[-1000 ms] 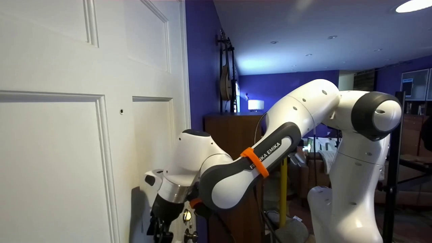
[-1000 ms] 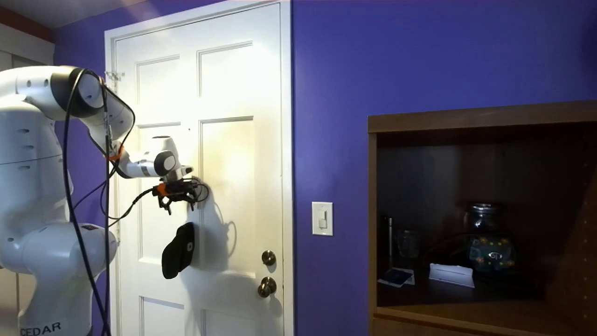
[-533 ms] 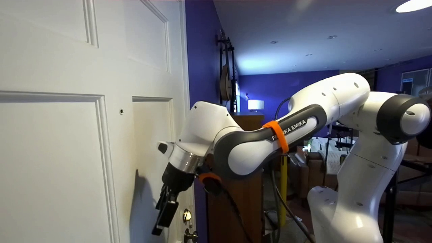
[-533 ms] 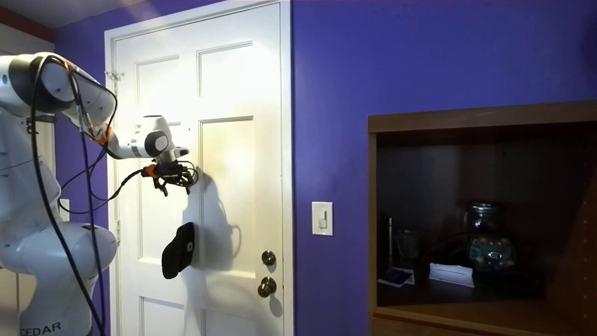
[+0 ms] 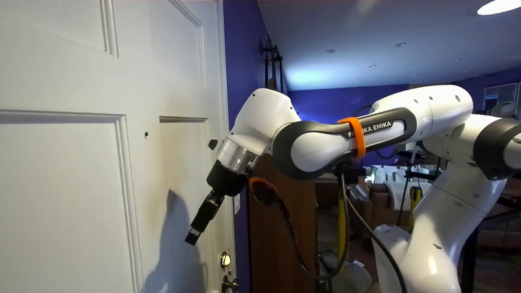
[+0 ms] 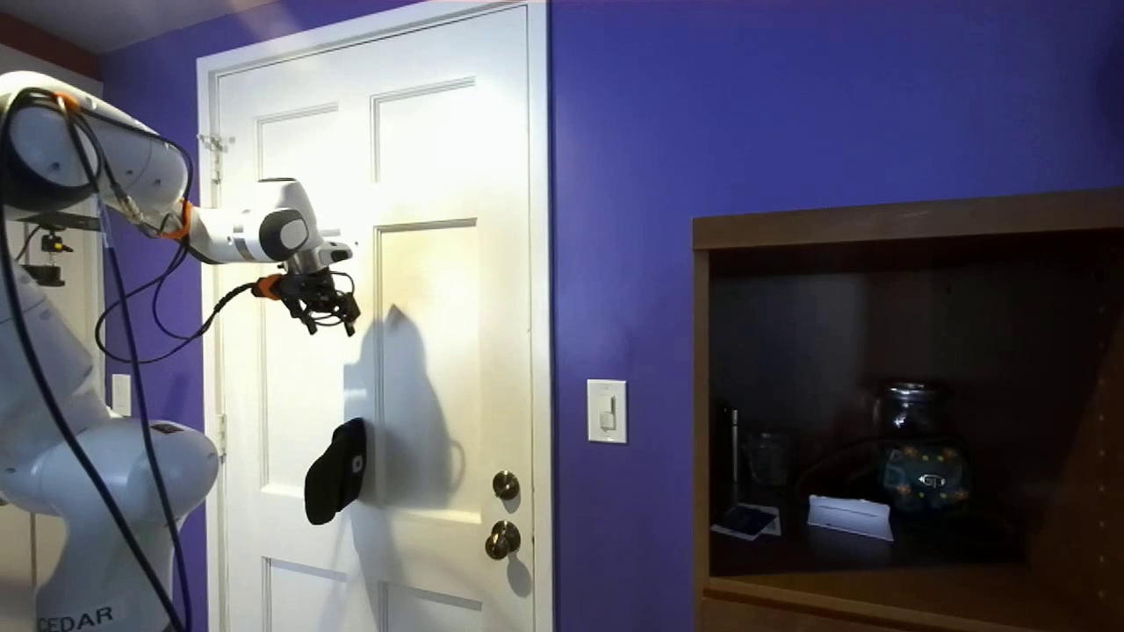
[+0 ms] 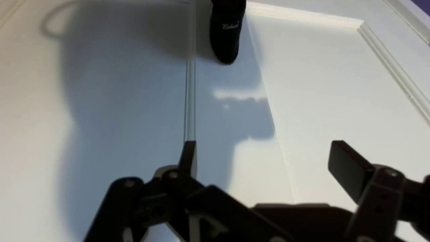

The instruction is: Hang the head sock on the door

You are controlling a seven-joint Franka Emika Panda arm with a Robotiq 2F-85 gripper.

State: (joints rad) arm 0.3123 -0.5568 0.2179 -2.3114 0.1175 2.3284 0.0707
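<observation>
The head sock (image 6: 336, 474) is black limp cloth and hangs against the white panelled door (image 6: 426, 162), left of the knob. What holds it there is hidden. It also shows at the top of the wrist view (image 7: 226, 40), with small white lettering, partly cut off. In the exterior view that looks along the door (image 5: 85, 195) it is out of view. My gripper (image 6: 331, 331) is open and empty, above the sock and apart from it. In the wrist view the fingers (image 7: 264, 144) stand wide apart with only the door behind them. The gripper (image 5: 192, 237) points down toward the door.
A brass knob (image 6: 503, 540) and lock (image 6: 506, 484) sit on the door's right side. A light switch (image 6: 607, 411) is on the purple wall. A brown wooden cabinet (image 6: 878, 230) holds small items. A black cable (image 5: 301, 264) hangs in a loop below the arm.
My arm has risen and drawn back, lifting the open gripper up and away from the head sock. The head sock has stayed in place against the door.
</observation>
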